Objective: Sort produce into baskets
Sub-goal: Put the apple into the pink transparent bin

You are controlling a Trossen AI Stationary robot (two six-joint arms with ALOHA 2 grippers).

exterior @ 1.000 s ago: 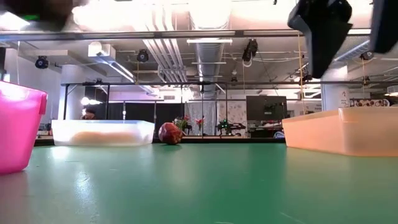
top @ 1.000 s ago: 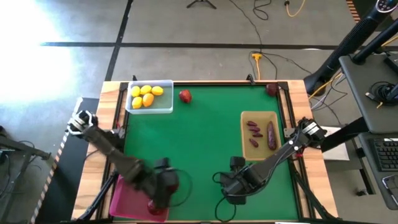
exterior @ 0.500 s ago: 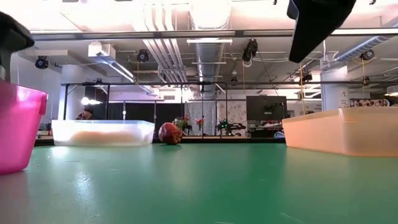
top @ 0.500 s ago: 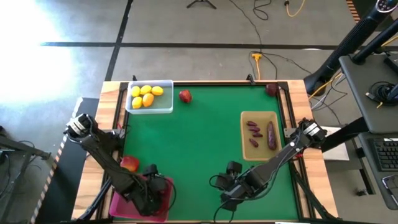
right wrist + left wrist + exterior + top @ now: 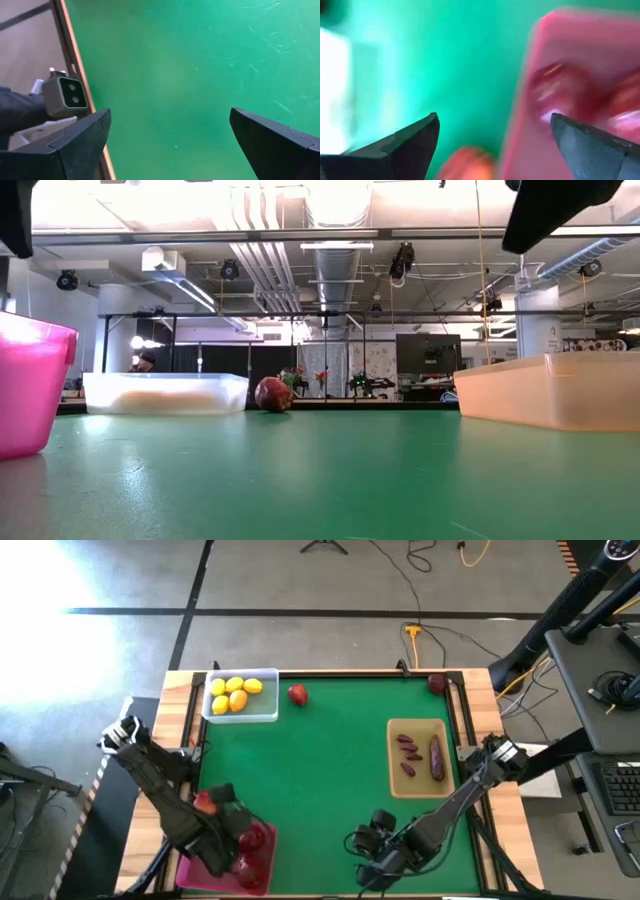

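High view: red fruit (image 5: 297,694) sits beside clear bin (image 5: 240,715).

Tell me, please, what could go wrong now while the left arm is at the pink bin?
The left gripper is open over the pink bin, whose red fruit lies near the rim; the arm might nudge the bin. An orange-red fruit sits outside the bin, close to the arm, and could roll.

A robotics lab is seen here: exposed ceiling ducts (image 5: 335,255) and a monitor (image 5: 427,357) behind the green table (image 5: 330,770), cables (image 5: 440,635) strewn on concrete floor (tripod feet too).
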